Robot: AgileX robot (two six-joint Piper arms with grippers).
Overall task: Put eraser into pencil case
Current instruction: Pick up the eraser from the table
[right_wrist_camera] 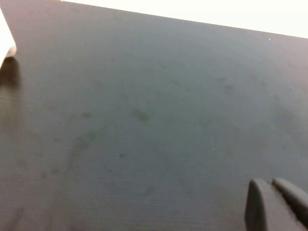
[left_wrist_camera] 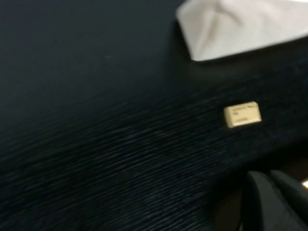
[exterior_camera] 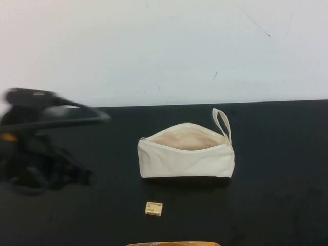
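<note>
The pencil case (exterior_camera: 185, 156) is a cream-white zip pouch lying mid-table with its zip open, pale lining showing and a loop strap (exterior_camera: 222, 123) at its right end. The eraser (exterior_camera: 154, 208) is a tiny tan block with dark print, lying on the table in front of the pouch and apart from it. My left arm (exterior_camera: 41, 154) is blurred at the far left. In the left wrist view the eraser (left_wrist_camera: 242, 114) and a pouch corner (left_wrist_camera: 240, 26) lie ahead of my left gripper (left_wrist_camera: 268, 175), which is shut and empty. My right gripper (right_wrist_camera: 270, 184) is shut and empty over bare table, out of the high view.
The table top (exterior_camera: 277, 195) is black, with a white wall behind it. A yellowish object (exterior_camera: 174, 244) peeks in at the front edge, just in front of the eraser. A corner of the pouch (right_wrist_camera: 6, 43) shows in the right wrist view.
</note>
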